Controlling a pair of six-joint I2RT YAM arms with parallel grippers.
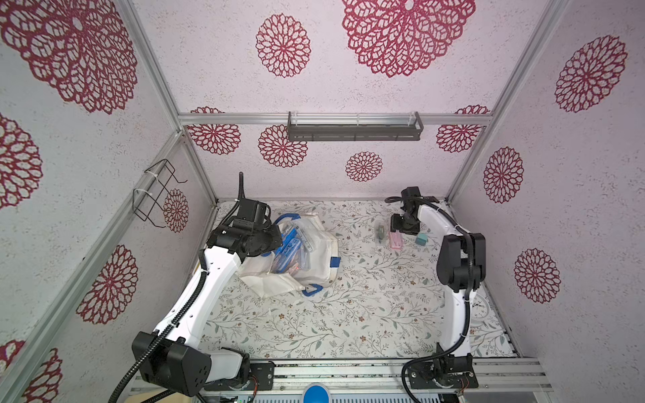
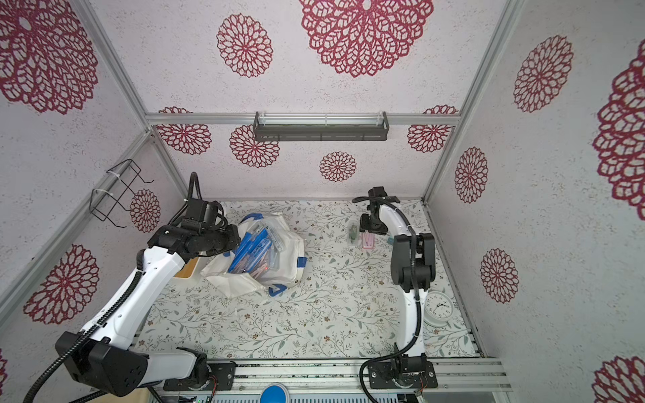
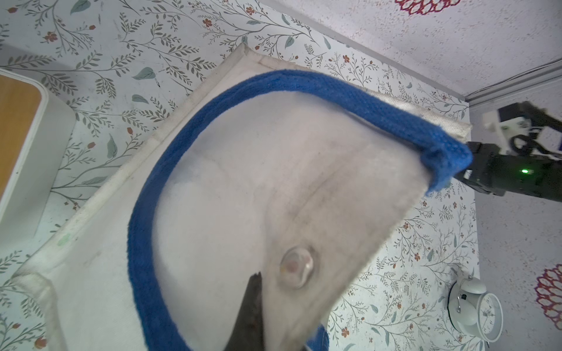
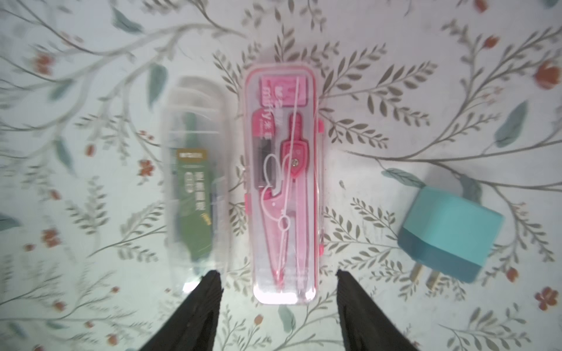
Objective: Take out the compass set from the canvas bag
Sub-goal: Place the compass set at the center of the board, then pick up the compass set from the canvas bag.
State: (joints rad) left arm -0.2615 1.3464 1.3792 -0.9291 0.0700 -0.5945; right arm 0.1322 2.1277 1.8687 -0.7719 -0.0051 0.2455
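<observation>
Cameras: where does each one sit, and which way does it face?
Both top views: high above the front edge, facing down and back over the table; left arm and right arm show.
Left wrist: on the left arm, close against the canvas bag; the left gripper pinches its cloth.
Right wrist: on the right arm, straight down at the pink compass set; the open right gripper shows.
Shared: the alarm clock, in left wrist and a top view.

Compass set point(image 1: 397, 240) right of canvas bag point(image 1: 324, 258)
</observation>
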